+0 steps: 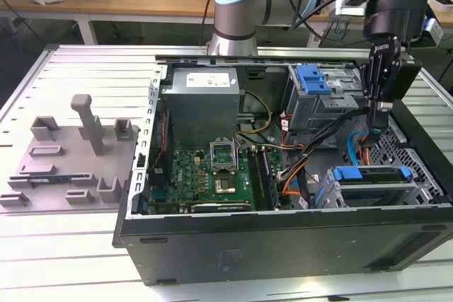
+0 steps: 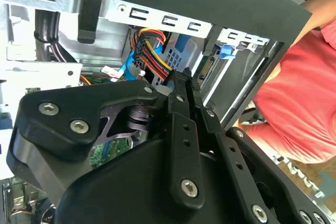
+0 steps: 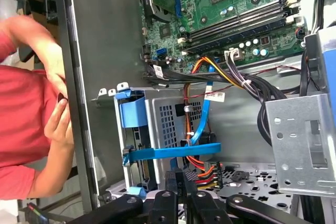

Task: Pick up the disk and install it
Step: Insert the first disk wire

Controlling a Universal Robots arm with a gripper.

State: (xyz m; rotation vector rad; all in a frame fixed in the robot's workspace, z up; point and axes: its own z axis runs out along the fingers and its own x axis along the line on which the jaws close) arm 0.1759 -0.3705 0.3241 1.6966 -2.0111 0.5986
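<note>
Hovering over the flat, blue-framed disk (image 1: 371,175), slim black metal fingers (image 2: 181,108) nearly closed, probably holding something.

Disk (image 1: 371,174) mostly hidden inside cage (image 3: 170,116)

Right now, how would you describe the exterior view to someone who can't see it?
A robot arm's gripper hangs over an open computer case, above the disk, which sits in a drive bay at the exterior view's right. The case lies on a slatted metal table, with a grey fixture at the exterior view's left.
</note>
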